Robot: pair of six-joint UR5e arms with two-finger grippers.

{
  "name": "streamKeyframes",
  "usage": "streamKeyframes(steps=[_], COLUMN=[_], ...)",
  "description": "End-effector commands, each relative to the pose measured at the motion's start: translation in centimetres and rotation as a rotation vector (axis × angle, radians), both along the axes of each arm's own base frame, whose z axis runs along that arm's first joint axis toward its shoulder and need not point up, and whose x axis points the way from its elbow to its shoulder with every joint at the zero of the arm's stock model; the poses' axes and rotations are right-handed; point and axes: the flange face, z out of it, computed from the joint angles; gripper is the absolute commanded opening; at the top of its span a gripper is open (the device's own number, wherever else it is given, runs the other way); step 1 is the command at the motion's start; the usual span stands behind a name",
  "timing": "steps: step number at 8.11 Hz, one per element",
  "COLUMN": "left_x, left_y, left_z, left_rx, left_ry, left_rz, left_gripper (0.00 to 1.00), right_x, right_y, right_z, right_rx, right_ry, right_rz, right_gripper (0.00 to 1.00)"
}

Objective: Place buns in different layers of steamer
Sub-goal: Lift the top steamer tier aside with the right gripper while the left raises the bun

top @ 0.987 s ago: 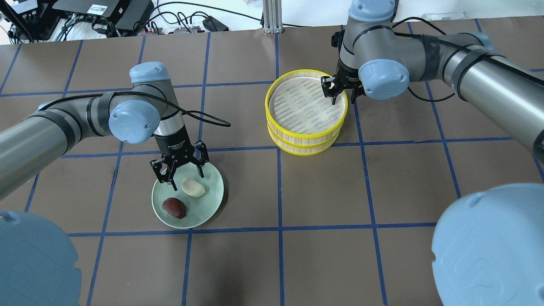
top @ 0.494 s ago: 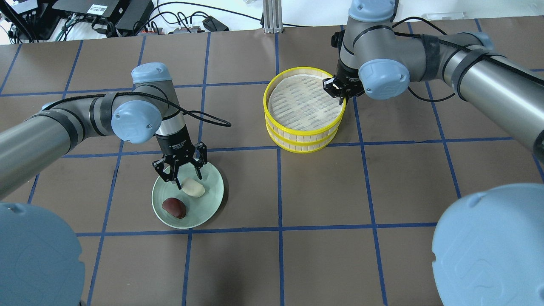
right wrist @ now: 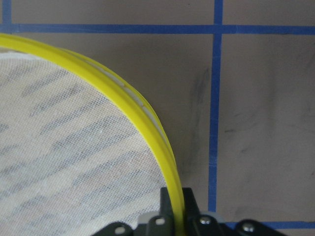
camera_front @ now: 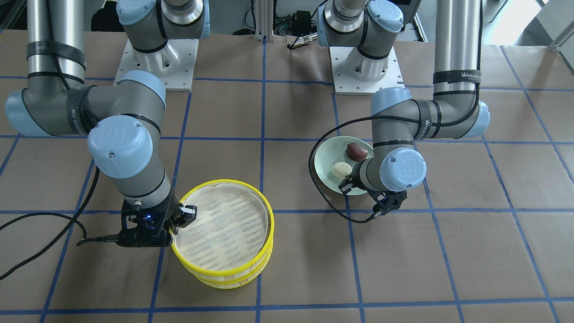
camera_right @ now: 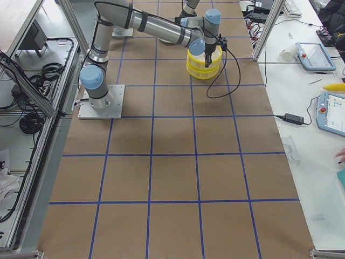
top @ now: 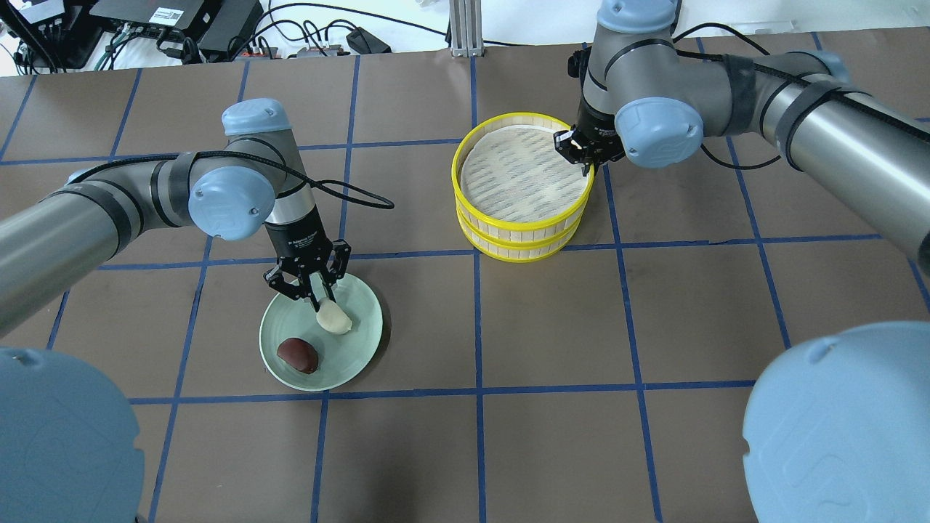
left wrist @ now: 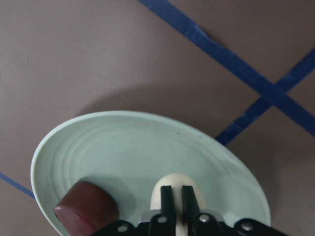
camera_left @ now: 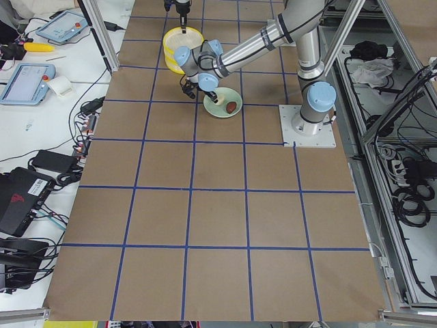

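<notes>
Moved: over the last second the left pincer (top: 317, 298) went from wide-spread to nearly together on the cream-white oval bun (top: 336, 319). The right pincer (top: 581, 156) closed on a rim, and the upper yellow-rimmed round steamer tray (top: 519, 218) still sits square with its mate.
Tray risk: the upper tray is pinched at one edge only, so it could tilt, swing or slip, and it might drag the lower yellow-rimmed steamer tray (top: 519, 247) along the brown paper-covered bench (top: 581, 327).
Bun risk: the left pincer holds the bun by its end. A soft bun may squash, pivot or drop back.
Upper tray: whitish mesh lining, nothing in it. It is well apart from the pale green round plate (top: 356, 349), on that plate's right and farther from the robot.
Lower tray: directly beneath; its inside is hidden.
Plate: holds both buns, apart from each other.
White bun: on the plate's far half.
Glossy dark reddish-brown oval bun (top: 298, 355): on the plate's near left, untouched.
</notes>
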Motion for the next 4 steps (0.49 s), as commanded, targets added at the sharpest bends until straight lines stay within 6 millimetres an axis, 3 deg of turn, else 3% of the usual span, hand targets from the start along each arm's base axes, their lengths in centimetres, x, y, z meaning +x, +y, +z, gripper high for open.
streamKeyframes(steps=[1, 4], left_x=[0.0, 0.0], left_y=[-1.6, -3.3], left_z=[4.5, 11.9], left_rx=[-0.097, -0.254], left_ry=[0.003, 0.010], left_rz=[0.003, -0.014], left_gripper=[0.00, 0.00], right_x=[-3.5, -15.5], right_y=[1.0, 0.6], right_z=[6.2, 8.8], right_rx=[-0.002, 0.030], right_ry=[0.005, 0.032], right_rz=[-0.011, -0.058], right_gripper=[0.00, 0.00])
